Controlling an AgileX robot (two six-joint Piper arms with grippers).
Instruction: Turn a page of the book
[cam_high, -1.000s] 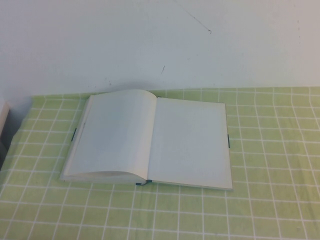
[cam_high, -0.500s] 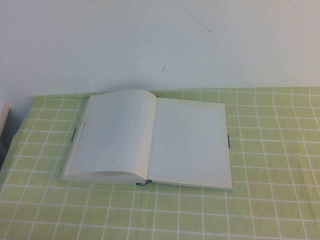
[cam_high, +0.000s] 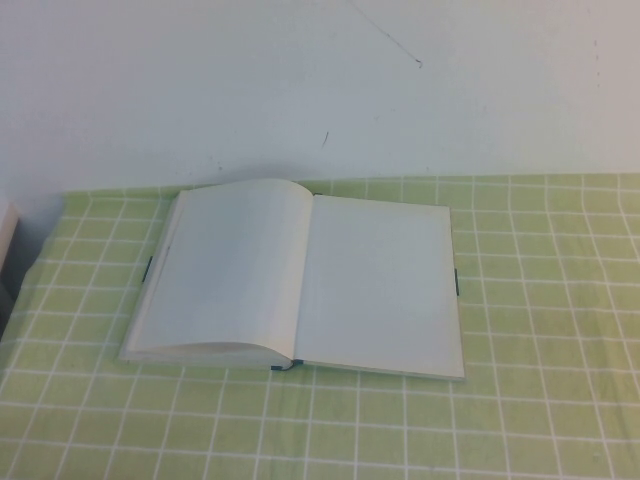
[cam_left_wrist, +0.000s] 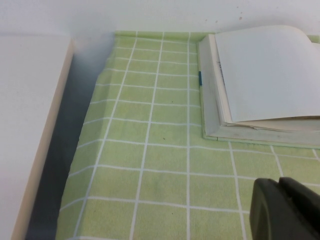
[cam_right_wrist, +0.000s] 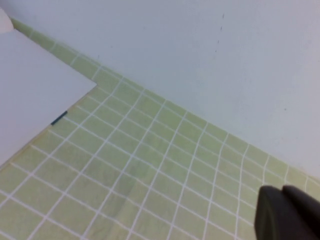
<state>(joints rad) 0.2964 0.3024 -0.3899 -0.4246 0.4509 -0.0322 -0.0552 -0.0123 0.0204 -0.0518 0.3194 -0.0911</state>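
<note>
Plain white wall (cam_high: 320, 90) behind, counter (cam_high: 540, 400) covered in green cloth with white grid. Left end effector (cam_left_wrist: 286, 210) hangs low over counter near its left edge, fingers pressed together, nothing in them. Pale board (cam_left_wrist: 27, 130) standing off counter's left edge. Book (cam_high: 300, 280) lying open flat toward back edge, about centre, blank white pages, thick curved stack on left half, thin flat right half. Right end effector (cam_right_wrist: 290, 215) over bare cloth toward right edge, closed tight, empty.
</note>
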